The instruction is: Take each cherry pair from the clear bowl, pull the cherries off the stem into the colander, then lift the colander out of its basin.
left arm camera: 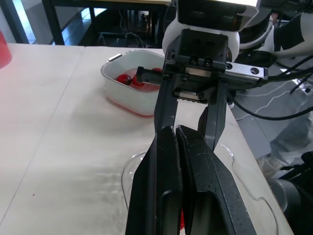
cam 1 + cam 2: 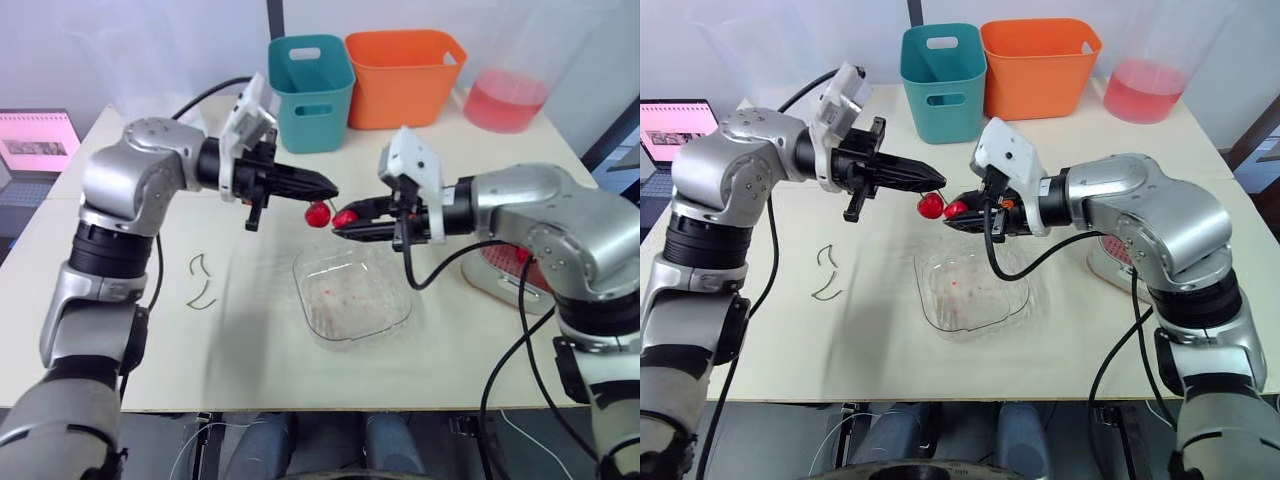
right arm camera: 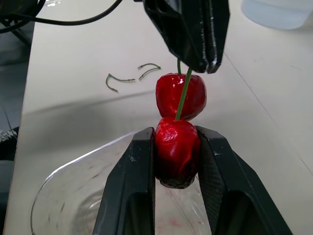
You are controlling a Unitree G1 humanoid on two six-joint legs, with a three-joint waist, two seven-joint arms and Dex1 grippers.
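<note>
While left hand (image 3: 203, 66) pinches stem (image 3: 183, 95), right hand (image 3: 176, 138) clamps cherry (image 3: 176, 154).

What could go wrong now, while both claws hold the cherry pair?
1. The right claw squeezes one cherry; it may burst.
2. The other cherry hangs from the stem in the left claw by the clear bowl, away from the colander; pulled off here, it could miss the colander.

Cherry pair (image 3: 177, 147): smooth, glossy red skin; stem (image 3: 182, 95): thin, matt green. Bowl (image 2: 350, 300): clear, shiny plastic, flecked pink. Left gripper (image 1: 176, 128) and right gripper (image 3: 176, 133): matt black plastic, finely grained. Bench (image 2: 250, 350): matt, pale, smooth top. Teal bin (image 2: 310, 90) and orange bin (image 2: 400, 75): smooth, satin plastic. Basin (image 1: 122, 98): white, glossy plastic.
</note>
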